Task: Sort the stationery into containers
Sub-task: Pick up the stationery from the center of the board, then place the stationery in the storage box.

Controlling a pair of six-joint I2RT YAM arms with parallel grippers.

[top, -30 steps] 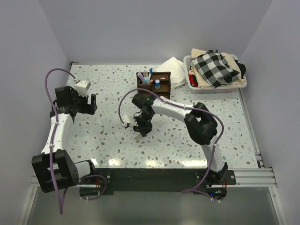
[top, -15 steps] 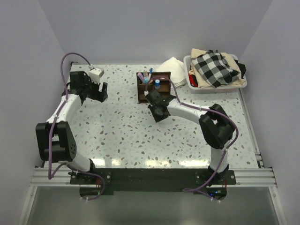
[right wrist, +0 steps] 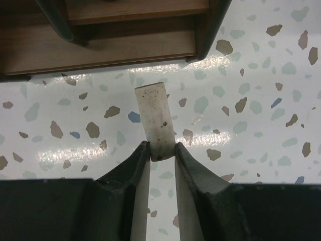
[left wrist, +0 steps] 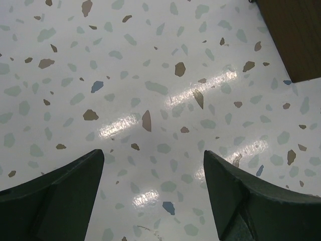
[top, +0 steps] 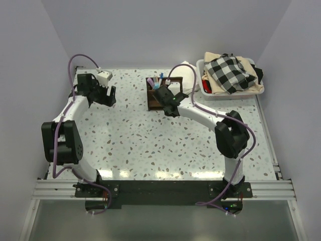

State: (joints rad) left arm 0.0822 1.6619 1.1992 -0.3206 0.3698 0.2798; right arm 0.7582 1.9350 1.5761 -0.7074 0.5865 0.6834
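Observation:
The dark brown wooden organizer (top: 161,92) stands at the back middle of the table, with pink, blue and white pens upright in its compartments. My right gripper (top: 169,104) hovers just in front of it, shut on a stubby beige piece (right wrist: 156,120) that sticks out past the fingertips toward the organizer's lower shelf (right wrist: 100,52). My left gripper (top: 106,94) is open and empty at the back left, above bare table; a corner of the organizer (left wrist: 296,35) shows at the upper right of its view.
A white plastic bin (top: 231,83) with checkered cloth sits at the back right, a crumpled white cloth (top: 185,75) between it and the organizer. Walls close in the table on three sides.
My right gripper has carried the beige piece from the table's middle back to the organizer's front. My left arm shifted a little further back and inward at the back left.

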